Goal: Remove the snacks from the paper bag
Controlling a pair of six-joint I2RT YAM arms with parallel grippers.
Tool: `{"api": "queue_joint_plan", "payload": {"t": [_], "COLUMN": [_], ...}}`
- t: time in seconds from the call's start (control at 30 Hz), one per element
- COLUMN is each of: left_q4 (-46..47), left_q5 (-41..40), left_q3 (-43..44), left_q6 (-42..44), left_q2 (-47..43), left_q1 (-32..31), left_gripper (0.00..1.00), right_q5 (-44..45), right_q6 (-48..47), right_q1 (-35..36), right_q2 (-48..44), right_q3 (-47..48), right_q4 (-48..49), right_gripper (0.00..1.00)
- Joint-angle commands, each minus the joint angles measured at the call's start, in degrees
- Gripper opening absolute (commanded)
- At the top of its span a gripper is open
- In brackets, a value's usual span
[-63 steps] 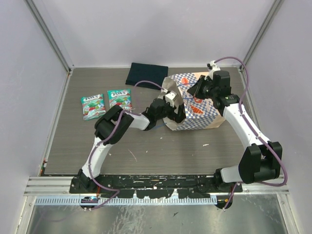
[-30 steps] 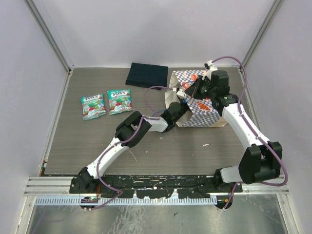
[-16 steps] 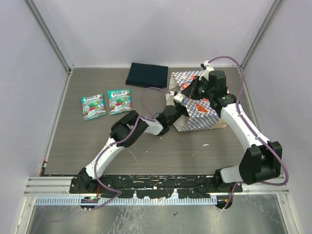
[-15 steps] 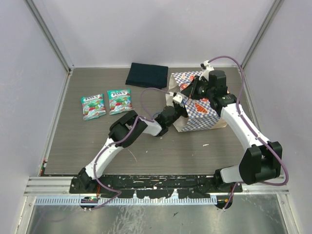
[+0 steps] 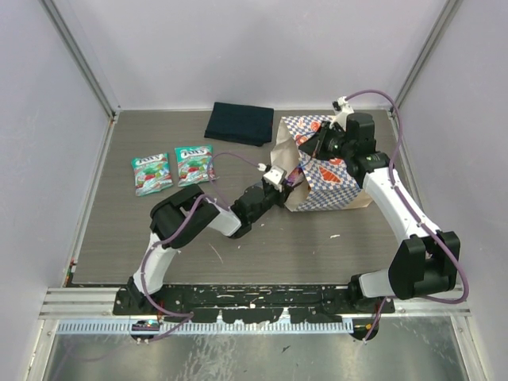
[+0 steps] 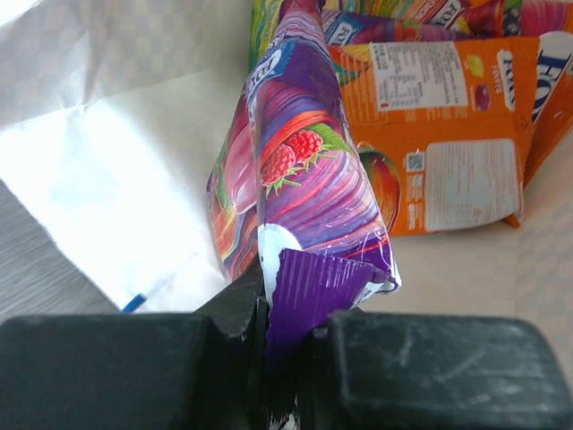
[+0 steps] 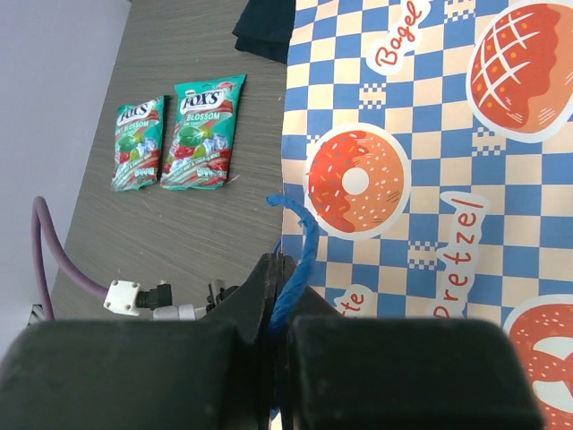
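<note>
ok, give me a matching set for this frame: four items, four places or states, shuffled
1. purple pouch
2. teal pouches
3. blue cord handle
4. navy cloth

A. clamped in right gripper
B. folded, at far edge of table
C. clamped in left gripper
D. side by side on table, near left wall

Pairs: 1-C, 2-D, 3-A, 4-B
</note>
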Motion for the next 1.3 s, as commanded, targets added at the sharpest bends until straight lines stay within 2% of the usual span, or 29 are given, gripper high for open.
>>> {"api": "queue_joint_plan", "payload": {"t": [0.0, 0.17, 0.3, 0.33, 0.4, 0.43, 0.5, 0.53, 0.7, 0.87, 0.97, 1.13, 1.27], "left_q4": [8.44, 8.87, 5.1, 4.07, 1.88, 0.67, -2.18, -4.1, -15.84, -17.52, -21.08, -42.56, -48.79], "left_q5": [-2.49, -4.07, -2.79, -2.4, -2.49, -2.8, -3.53, -3.58, -2.23, -0.8, -1.11, -8.41, -11.35], "left_q3": [-4.12, -7.74, -8.49, -8.84, -9.85, -10.45, -11.53, -11.91, -12.64, -15.94, -16.82, -10.71, -9.69], "left_q6": [2.97, 4.48, 4.7, 4.71, 4.39, 4.25, 4.01, 4.01, 5.47, 5.1, 3.04, -6.27, -16.76], "left_q2": [-6.08, -9.07, -10.97, -11.67, -13.37, -14.27, -16.29, -17.31, -22.1, -24.81, -26.68, -29.46, -30.6], "left_q1": [-0.09, -0.03, 0.01, 0.01, 0.02, 0.01, 0.02, 0.02, 0.1, 0.1, 0.11, 0.44, 0.53], "left_gripper": [0.0, 0.0, 0.0, 0.08, 0.5, 0.63, 0.79, 0.99, 1.0, 0.81, 0.86, 0.87, 0.84], "right_q5": [-2.01, -3.36, -3.9, -3.76, -3.4, -3.26, -3.22, -3.36, -3.8, -3.9, -3.86, -3.49, -3.66], "right_q6": [-0.46, 0.67, 1.12, 1.06, 0.88, 0.81, 0.76, 0.77, 0.98, 1.07, 0.94, 0.86, 1.08], "right_q1": [-0.77, -1.62, -1.72, -1.72, -1.72, -1.72, -1.72, -1.73, -1.72, -1.72, -1.8, -1.82, -1.8], "right_q2": [-0.91, -0.84, -0.54, -0.64, -0.96, -1.07, -1.02, -0.94, -0.82, -0.99, -1.25, -1.39, -0.97], "right_q3": [0.91, -0.04, -0.07, -0.12, -0.22, -0.42, -0.54, -0.6, -0.83, -1.11, -1.29, -1.29, -1.29], "right_q4": [3.29, 4.82, 5.16, 5.07, 4.98, 5.0, 5.06, 5.05, 5.58, 5.76, 5.77, 5.77, 6.23], "right_gripper": [0.01, 0.01, 0.01, 0.01, 0.01, 0.01, 0.01, 0.01, 0.01, 0.01, 0.01, 0.01, 0.01]}}
